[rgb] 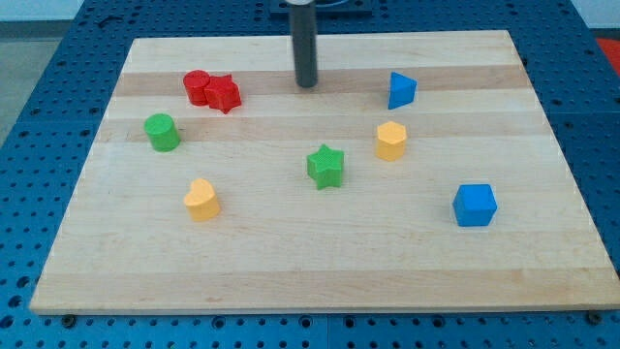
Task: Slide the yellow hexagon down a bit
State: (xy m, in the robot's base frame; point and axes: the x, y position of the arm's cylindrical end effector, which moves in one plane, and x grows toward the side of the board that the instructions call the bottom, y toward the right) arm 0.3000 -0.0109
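Observation:
The yellow hexagon (390, 141) stands on the wooden board (320, 271), right of centre. My tip (307, 85) rests on the board near the view's top, up and to the left of the hexagon, well apart from it. A green star (326, 166) lies just down-left of the hexagon. A blue triangular block (401, 90) lies just above the hexagon.
A red cylinder (198, 86) and a red star (224, 93) touch each other at the top left. A green cylinder (162, 132) is at the left. A yellow heart-like block (201, 200) is lower left. A blue cube (475, 205) is lower right.

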